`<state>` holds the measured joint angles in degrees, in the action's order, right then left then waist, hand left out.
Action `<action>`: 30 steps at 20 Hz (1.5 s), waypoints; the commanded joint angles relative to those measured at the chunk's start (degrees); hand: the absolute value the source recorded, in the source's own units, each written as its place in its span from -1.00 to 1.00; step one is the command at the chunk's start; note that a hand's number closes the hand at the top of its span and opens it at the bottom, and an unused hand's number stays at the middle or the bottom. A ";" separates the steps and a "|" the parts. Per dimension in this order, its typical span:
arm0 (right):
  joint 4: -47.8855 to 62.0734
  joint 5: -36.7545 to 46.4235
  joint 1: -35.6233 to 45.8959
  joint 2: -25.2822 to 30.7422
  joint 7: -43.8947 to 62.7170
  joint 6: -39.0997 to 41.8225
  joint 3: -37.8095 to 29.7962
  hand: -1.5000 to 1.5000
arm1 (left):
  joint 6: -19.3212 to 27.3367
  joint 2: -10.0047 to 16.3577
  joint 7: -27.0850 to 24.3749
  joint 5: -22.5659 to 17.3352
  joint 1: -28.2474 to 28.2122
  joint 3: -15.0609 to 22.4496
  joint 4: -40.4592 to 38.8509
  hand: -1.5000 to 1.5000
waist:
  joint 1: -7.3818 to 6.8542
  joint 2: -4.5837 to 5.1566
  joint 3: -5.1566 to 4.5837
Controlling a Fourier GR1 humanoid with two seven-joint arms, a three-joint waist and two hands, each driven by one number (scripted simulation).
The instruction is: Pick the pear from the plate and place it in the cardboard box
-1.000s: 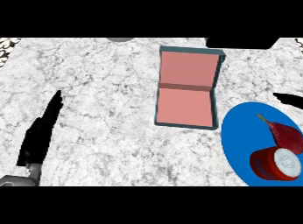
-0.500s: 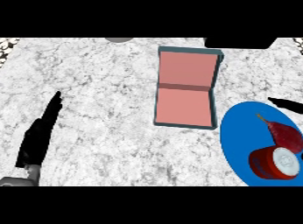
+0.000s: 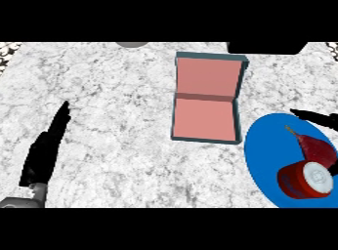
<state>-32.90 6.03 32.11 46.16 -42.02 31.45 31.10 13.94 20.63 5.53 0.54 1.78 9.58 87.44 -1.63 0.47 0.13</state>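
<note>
Pear (image 3: 313,148): dark red, lies on the blue plate (image 3: 262,146) at the table's right side, with its thin stem pointing up and left toward the box
Right hand (image 3: 325,118): comes in from the right edge, open and grasping nothing; straight black fingers reach over the plate's upper rim just above the pear, and another black tip shows lower down, just right of the pear
Pear and hand: the pear sits between the upper fingers and the lower tip; I cannot tell whether any of them touch it
Red cylinder (image 3: 302,180): pale round face, on the plate right below the pear
Cardboard box (image 3: 206,114): open, pink inside, just left of the plate
Left hand (image 3: 46,146): released, fingers straight, at the left of the table (image 3: 114,97), well apart from the box
</note>
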 commanded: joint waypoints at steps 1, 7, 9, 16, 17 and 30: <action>3.67 -0.40 0.93 -1.92 -8.29 8.29 -0.19 -1.00 | -0.39 -1.01 -1.91 -0.01 0.26 -0.32 -1.46 0.00 | 0.17 0.07 -0.02; 3.92 0.11 2.57 -2.35 -8.03 9.11 1.12 -1.00 | -0.63 -0.62 -2.79 0.69 -0.55 -1.37 -2.15 0.00 | 0.40 -0.04 -0.06; 3.32 2.16 -0.71 -4.24 -9.48 5.03 3.33 -1.00 | -0.48 -1.08 0.86 0.79 2.56 -1.50 -2.57 0.00 | 0.96 -0.06 -0.03; 5.90 1.96 1.90 -4.26 -8.52 7.75 4.22 1.00 | -2.34 0.36 -0.89 0.67 -2.53 -1.64 1.95 0.00 | -0.44 -0.06 0.00; 4.56 2.15 -0.20 -5.34 -9.68 6.16 5.01 1.00 | -2.50 0.06 0.82 0.20 1.49 -2.64 -1.09 0.00 | 0.55 0.01 -0.01; 10.01 8.64 12.24 -5.66 -8.66 -20.04 1.30 1.00 | -3.40 -1.87 -1.29 1.92 -1.15 -1.40 0.95 0.00 | -2.55 0.56 0.14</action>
<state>-23.35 10.49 38.55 40.50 -48.83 17.27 31.15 10.92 19.23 4.50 1.94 0.81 7.02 87.61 -2.05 0.46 -0.07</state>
